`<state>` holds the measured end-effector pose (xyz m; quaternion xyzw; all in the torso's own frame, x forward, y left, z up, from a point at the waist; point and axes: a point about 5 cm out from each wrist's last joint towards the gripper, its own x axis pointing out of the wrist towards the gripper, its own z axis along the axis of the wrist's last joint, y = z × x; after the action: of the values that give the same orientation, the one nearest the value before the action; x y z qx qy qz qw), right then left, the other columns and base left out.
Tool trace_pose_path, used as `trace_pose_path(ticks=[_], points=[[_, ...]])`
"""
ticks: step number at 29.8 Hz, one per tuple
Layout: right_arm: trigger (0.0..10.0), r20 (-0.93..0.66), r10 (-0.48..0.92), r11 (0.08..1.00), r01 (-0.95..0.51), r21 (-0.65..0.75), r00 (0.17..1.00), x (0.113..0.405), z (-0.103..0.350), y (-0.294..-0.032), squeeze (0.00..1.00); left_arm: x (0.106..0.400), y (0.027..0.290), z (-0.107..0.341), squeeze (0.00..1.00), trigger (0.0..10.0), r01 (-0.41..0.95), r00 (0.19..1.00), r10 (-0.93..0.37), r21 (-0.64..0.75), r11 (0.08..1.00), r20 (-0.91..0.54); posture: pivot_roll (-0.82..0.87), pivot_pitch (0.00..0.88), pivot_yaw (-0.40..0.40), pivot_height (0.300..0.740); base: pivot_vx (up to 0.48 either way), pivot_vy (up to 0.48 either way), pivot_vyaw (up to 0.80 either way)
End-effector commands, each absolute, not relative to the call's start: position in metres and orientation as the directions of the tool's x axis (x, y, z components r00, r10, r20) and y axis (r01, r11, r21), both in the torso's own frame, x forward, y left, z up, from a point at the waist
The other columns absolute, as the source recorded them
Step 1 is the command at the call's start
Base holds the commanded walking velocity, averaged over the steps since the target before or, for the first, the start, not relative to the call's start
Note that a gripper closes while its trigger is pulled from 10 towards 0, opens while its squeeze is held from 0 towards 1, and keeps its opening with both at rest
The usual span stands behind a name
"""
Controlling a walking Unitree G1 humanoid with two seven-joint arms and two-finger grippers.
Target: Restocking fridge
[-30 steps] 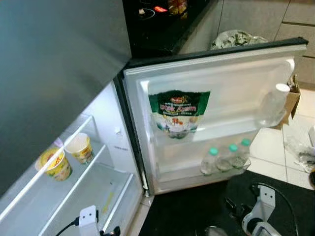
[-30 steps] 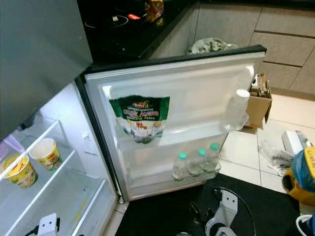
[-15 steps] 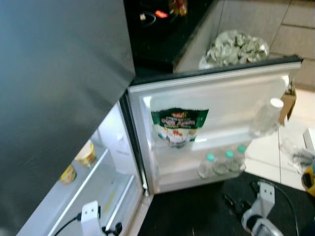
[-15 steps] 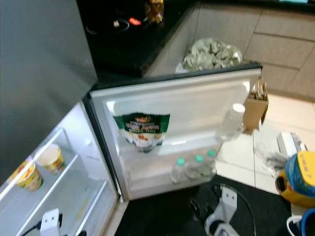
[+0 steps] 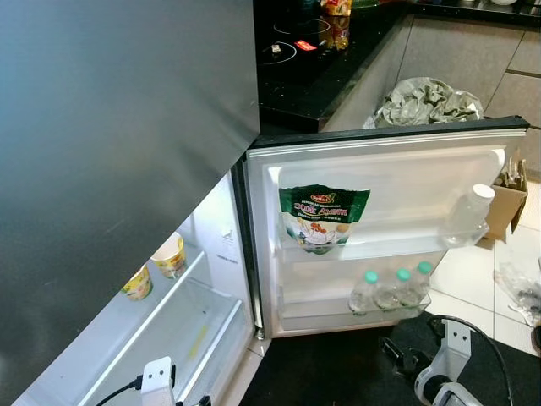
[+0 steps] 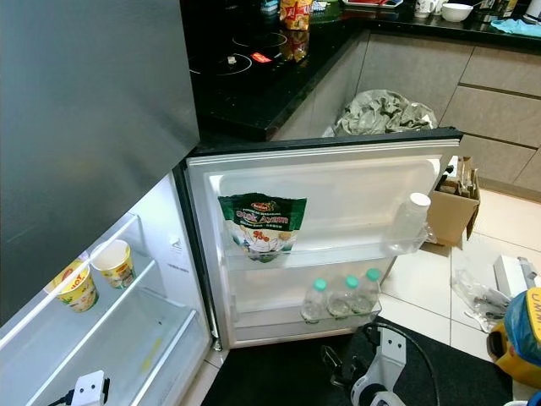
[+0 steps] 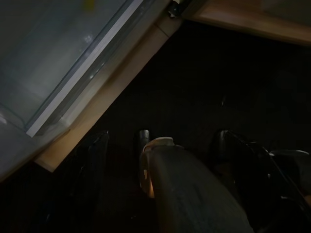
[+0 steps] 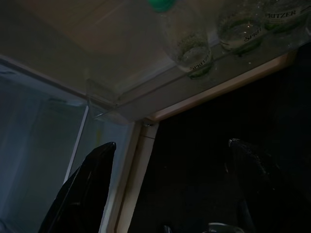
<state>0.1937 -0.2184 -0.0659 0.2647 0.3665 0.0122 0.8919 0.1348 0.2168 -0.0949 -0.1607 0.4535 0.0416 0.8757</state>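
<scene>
Fridge door [image 6: 338, 182], white inside and swung wide, stands before me beside the lit white fridge shelves [image 6: 118, 330]. On its upper rack sit a green soup pouch [image 6: 262, 224] and a leaning clear bottle [image 6: 410, 224]; three green-capped water bottles [image 6: 342, 296] fill the lower rack. Two yellow noodle cups [image 6: 93, 275] stand on a shelf. My left pincer [image 7: 160, 160] and right pincer [image 8: 170, 189] hang low over the dark floor mat [image 6: 287, 372], fingers apart, holding nothing.

A black worktop [image 6: 254, 85] with a built-in hob [image 6: 241, 52] runs along grey cabinet fronts [image 6: 499, 110]. The floor is pale tile [image 6: 423, 279], with a dark mat [image 6: 287, 376] near the camera. A cardboard box [image 6: 454, 213] stands by the cabinets.
</scene>
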Motion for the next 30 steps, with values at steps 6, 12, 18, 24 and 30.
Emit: trace_pose_path(ticks=[6, 12, 18, 24, 30], points=[[10.0, -0.688, 0.211, 0.881, 0.17, 0.442, 0.695, 0.19, -0.069, -0.218, 0.0, 0.133, 0.206, -0.098, 0.0, 10.0, -0.258, 0.563, -0.069, -0.254, 0.932, -0.824, -0.02, 0.0, -0.012, 0.74, 0.0, 0.0, 0.0], [10.0, -0.754, 0.129, 0.912, 0.22, 0.345, 0.645, 0.186, -0.074, -0.221, 0.0, 0.134, 0.202, -0.099, 0.0, 10.0, -0.241, 0.563, -0.083, -0.26, 0.935, -0.822, -0.03, 0.0, -0.007, 0.74, 0.0, 0.0, 0.0], [10.0, -0.775, 0.121, 0.918, 0.228, 0.325, 0.62, 0.176, -0.08, -0.216, 0.0, 0.133, 0.204, -0.099, 0.0, 10.0, -0.233, 0.561, -0.084, -0.255, 0.938, -0.824, -0.02, 0.0, 0.002, 0.74, 0.0, 0.0, 0.0], [10.0, -0.795, 0.111, 0.922, 0.236, 0.306, 0.596, 0.168, -0.084, -0.214, 0.0, 0.129, 0.209, -0.099, 0.0, 10.0, -0.231, 0.552, -0.078, -0.242, 0.942, -0.83, -0.02, 0.0, 0.021, 0.74, 0.0, 0.0, 0.0], [10.0, -0.799, 0.087, 0.925, 0.249, 0.287, 0.596, 0.168, -0.084, -0.216, 0.0, 0.131, 0.211, -0.098, 0.0, 10.0, -0.229, 0.56, -0.085, -0.252, 0.94, -0.824, -0.02, 0.0, 0.018, 0.74, 0.0, 0.0, 0.0]])
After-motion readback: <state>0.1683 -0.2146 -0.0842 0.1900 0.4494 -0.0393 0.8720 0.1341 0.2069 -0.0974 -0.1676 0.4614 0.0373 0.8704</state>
